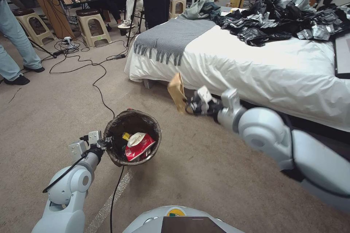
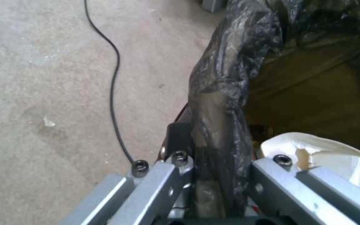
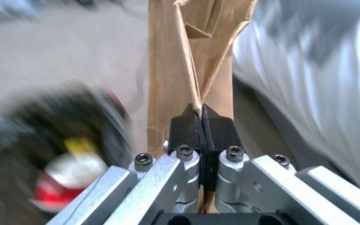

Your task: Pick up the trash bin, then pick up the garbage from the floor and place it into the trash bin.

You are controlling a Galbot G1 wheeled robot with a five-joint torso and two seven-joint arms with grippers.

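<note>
The right gripper was pinched shut on the brown paper bag, light, limp, best held by its creased edge, while down to its left the left gripper clamped the trash bin by its bag-lined rim.

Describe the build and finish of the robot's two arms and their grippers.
Both arms have smooth, rounded light-grey shells with round joint housings. A thin black cable loops outside the left arm up to the left gripper. The wrist views show each gripper built from silver metal linkage bars joined by dark hex-socket bolts, ending in black wedge-shaped fingertip pads. The right gripper carries a pale blocky unit on its wrist.
</note>
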